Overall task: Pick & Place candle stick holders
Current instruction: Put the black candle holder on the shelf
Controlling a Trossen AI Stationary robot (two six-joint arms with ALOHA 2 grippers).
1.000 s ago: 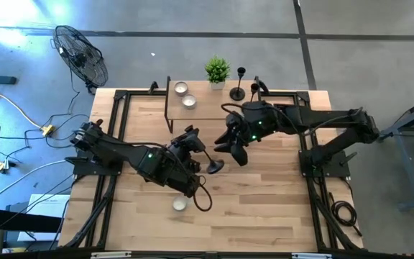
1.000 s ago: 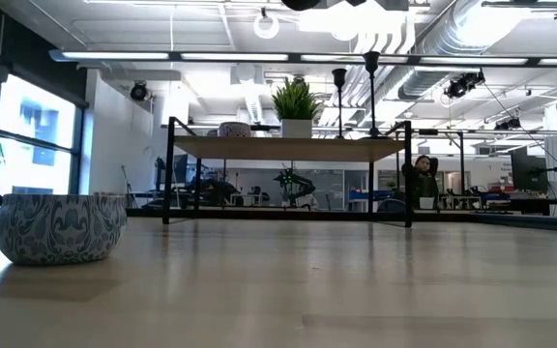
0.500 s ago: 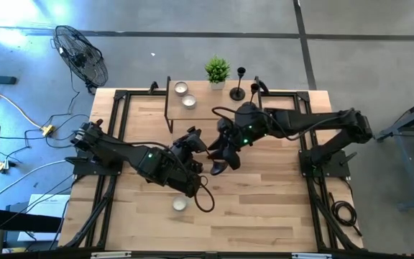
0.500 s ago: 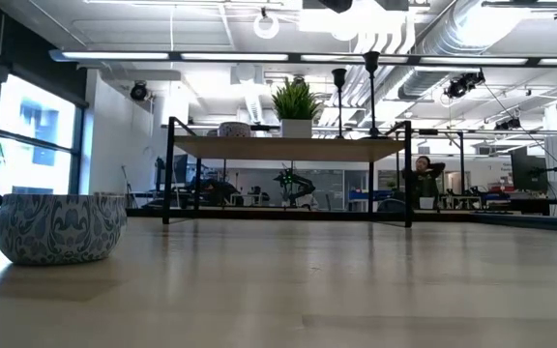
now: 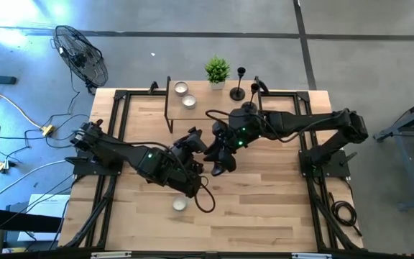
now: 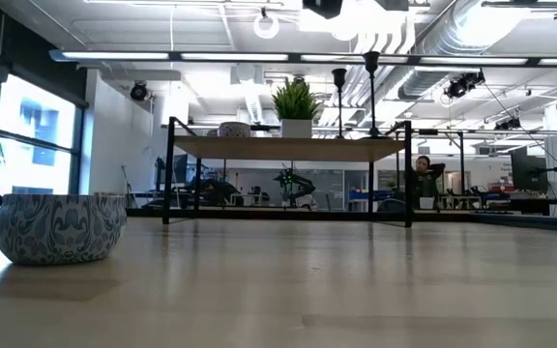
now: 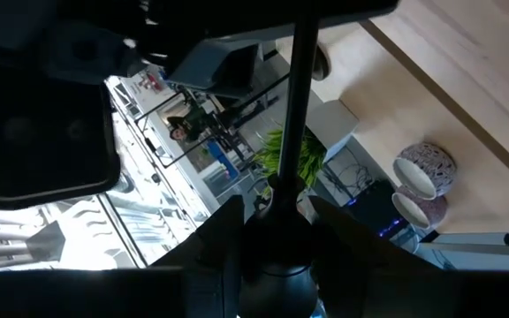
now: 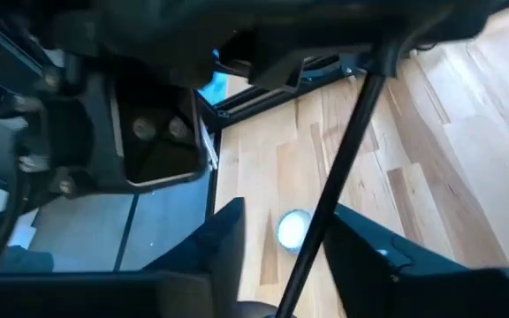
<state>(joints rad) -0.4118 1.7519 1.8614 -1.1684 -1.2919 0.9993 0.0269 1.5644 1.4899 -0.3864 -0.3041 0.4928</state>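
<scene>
One black candle stick holder (image 5: 207, 155) hangs in the air over the table's middle, about level, between my two grippers. My left gripper (image 5: 195, 142) is shut on its top end. My right gripper (image 5: 220, 162) has come from the table's right and is closing around the base end, which it hides from above. Two more candle stick holders (image 5: 239, 83) (image 5: 256, 89) stand upright on their round bases on the raised shelf (image 5: 207, 109) at the far edge; the low view shows them too (image 6: 338, 97) (image 6: 371, 92). My left gripper pinches the holder's thicker top end (image 7: 277, 265) between its two fingers (image 7: 224, 234). The stem (image 7: 294, 132) runs out along the fingers toward the other gripper, clear of the table. My right gripper has the stem's base end (image 8: 285, 287) between its fingers (image 8: 228, 238), and the stem (image 8: 343, 150) runs out along them. The spot of contact lies at the picture's lower edge and does not show.
On the shelf stand a small green plant (image 5: 217, 70) and two small patterned bowls (image 5: 181, 88) (image 5: 188, 101). Another patterned bowl (image 5: 180, 204) (image 6: 61, 227) sits on the table near the front. Black frame rails (image 5: 117, 144) run along both table sides.
My right gripper has moved toward the table's left edge and a little down, from beside the held holder onto its base end. My left gripper has kept the holder where it was.
</scene>
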